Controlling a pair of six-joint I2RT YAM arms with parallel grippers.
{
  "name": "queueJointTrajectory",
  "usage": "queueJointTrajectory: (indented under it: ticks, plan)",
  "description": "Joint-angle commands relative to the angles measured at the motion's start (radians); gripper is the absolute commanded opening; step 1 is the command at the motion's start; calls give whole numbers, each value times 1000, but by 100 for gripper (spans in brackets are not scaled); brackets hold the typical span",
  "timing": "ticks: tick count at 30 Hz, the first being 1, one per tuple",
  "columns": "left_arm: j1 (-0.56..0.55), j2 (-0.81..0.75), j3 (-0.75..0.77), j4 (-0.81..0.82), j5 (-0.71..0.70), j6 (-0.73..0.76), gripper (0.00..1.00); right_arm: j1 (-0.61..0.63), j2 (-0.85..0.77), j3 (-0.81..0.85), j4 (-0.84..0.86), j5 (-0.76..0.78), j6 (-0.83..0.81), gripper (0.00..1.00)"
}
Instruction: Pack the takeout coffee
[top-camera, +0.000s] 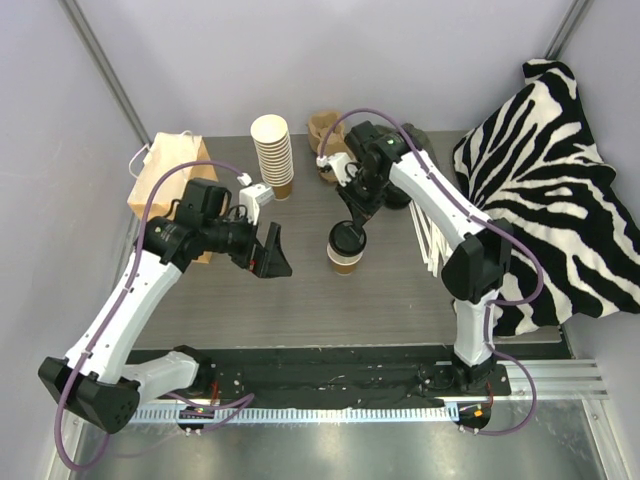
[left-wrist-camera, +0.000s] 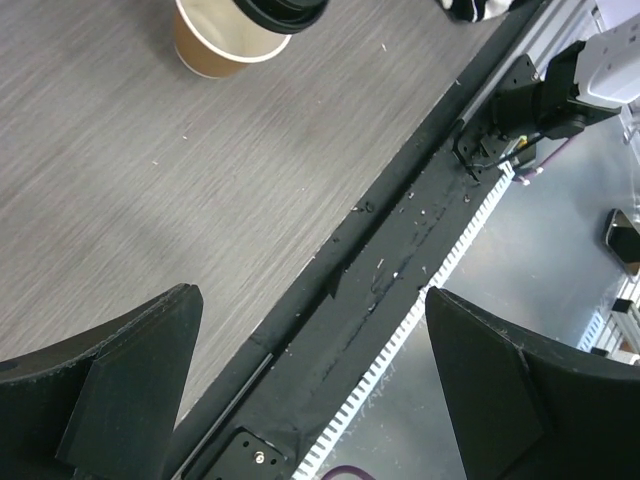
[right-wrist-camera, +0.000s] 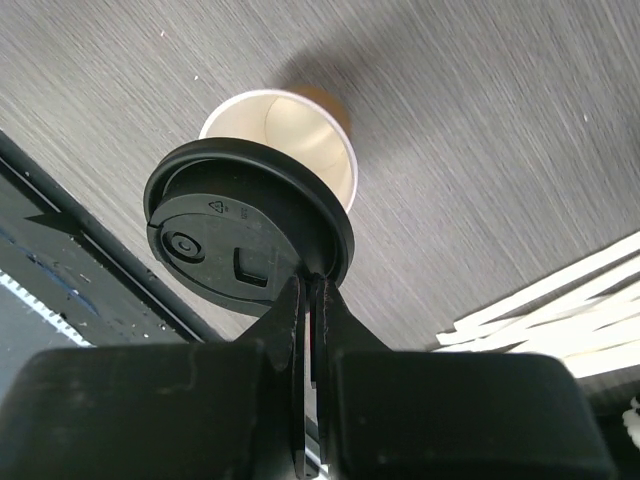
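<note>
One brown paper cup stands open on the surface between the two arms. The black lid is tilted over its rim, pinched by its edge in the clenched right jaws. The step in hand looks like capping. The lid needs levelling and centring over the mouth, then a press down until it seats, before the coffee can go to the paper bag at the far left. The left jaws are released, spread wide with nothing between them, hovering near the cup. The right wrist view shows what the top view hides: the cup's pale inside, and the lid covering only part of the mouth; whether it touches the rim I cannot tell. The left wrist view catches the cup's side, part of its open mouth and part of the lid. Only the top view shows the bag and the stack of cups.
</note>
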Motion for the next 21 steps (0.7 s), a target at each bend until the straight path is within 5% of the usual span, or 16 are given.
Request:
queueJointTrajectory:
  ticks: [1, 21]
  plan:
    - [5, 1, -13, 44, 59, 3, 100, 16, 32, 60, -109, 25, -34, 1]
    - [6, 7, -66, 98, 54, -41, 100, 30, 125, 97, -149, 36, -69, 1]
